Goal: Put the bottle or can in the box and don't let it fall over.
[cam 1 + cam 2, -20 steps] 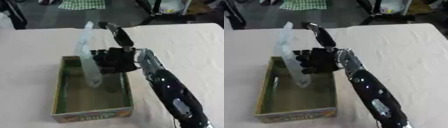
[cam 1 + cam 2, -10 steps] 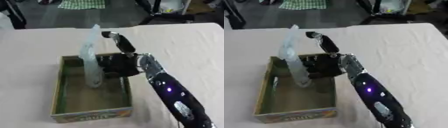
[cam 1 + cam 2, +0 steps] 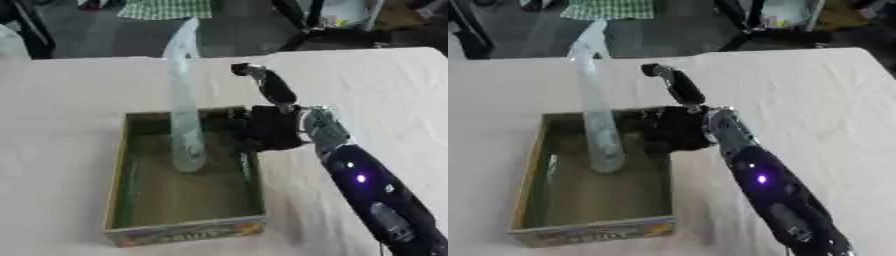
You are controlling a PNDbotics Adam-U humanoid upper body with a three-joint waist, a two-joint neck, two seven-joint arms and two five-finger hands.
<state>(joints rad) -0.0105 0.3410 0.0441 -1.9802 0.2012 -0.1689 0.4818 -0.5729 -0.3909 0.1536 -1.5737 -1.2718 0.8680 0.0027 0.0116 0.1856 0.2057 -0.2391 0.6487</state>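
In the left eye view, a clear bottle (image 3: 185,100) stands upright inside the open box (image 3: 184,230) on the white table (image 3: 61,100). In the right eye view, the right hand (image 3: 677,127) hangs over the box's right wall just beside the bottle, thumb raised, holding nothing; whether its fingers are curled cannot be told.

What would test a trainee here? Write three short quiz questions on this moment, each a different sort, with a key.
1. True or false: the clear bottle lies flat on the table.
2. Which hand is beside the bottle: A left, B right?
3. Fill in: the bottle's base sits inside the ____.

Key: 1 false, it stands upright in the box. 2 B. 3 box.
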